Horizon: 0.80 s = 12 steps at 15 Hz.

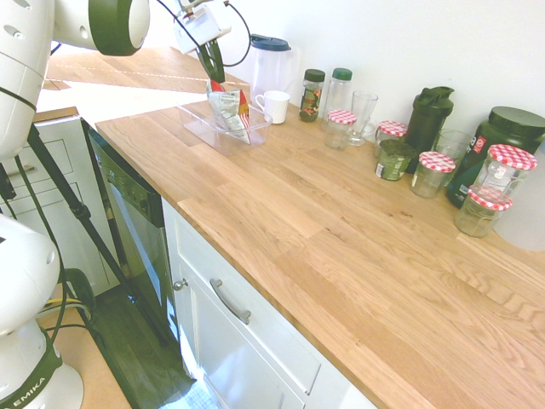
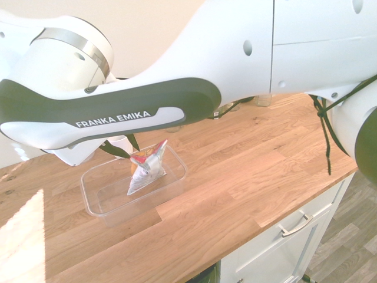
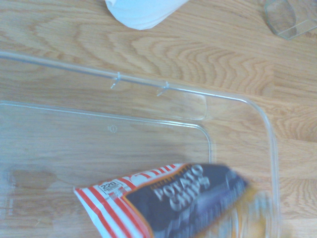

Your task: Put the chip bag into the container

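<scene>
The chip bag [image 1: 230, 111], red and white with crinkled silver foil, stands on end inside the clear container [image 1: 197, 128] at the counter's far left. My gripper [image 1: 213, 78] hangs right over it, its dark fingers closed on the bag's top edge. From the other side, the chip bag [image 2: 147, 170] leans in the middle of the container [image 2: 100, 203], its lower end at the floor, with the gripper [image 2: 132, 152] at its upper corner. In the wrist view the chip bag [image 3: 168, 203] reads "potato chips" above the container's rim [image 3: 233, 96].
A white mug [image 1: 275, 105] and a tall clear pitcher [image 1: 271, 64] stand just behind the container. Further right along the wall stand jars with checkered lids [image 1: 436, 173], a glass [image 1: 363, 115] and dark bottles [image 1: 428, 118]. The counter's front edge [image 1: 213, 247] drops to drawers.
</scene>
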Each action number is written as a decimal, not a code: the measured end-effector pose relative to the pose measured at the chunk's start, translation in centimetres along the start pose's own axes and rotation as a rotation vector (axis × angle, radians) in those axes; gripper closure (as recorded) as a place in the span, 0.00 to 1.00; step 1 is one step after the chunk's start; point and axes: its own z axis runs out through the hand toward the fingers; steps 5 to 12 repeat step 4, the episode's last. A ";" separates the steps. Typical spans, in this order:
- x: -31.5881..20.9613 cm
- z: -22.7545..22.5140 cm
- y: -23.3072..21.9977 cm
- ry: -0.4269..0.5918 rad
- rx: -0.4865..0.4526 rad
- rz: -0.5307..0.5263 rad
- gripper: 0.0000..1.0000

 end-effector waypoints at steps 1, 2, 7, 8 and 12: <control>-0.1 0.0 0.0 -0.002 0.005 0.003 0.00; -0.1 -0.5 0.3 -0.003 0.013 0.008 0.00; 0.2 -2.9 1.8 -0.009 0.043 0.031 0.00; 0.2 -2.9 1.8 -0.009 0.043 0.031 0.00; 0.2 -2.9 1.8 -0.009 0.043 0.031 0.00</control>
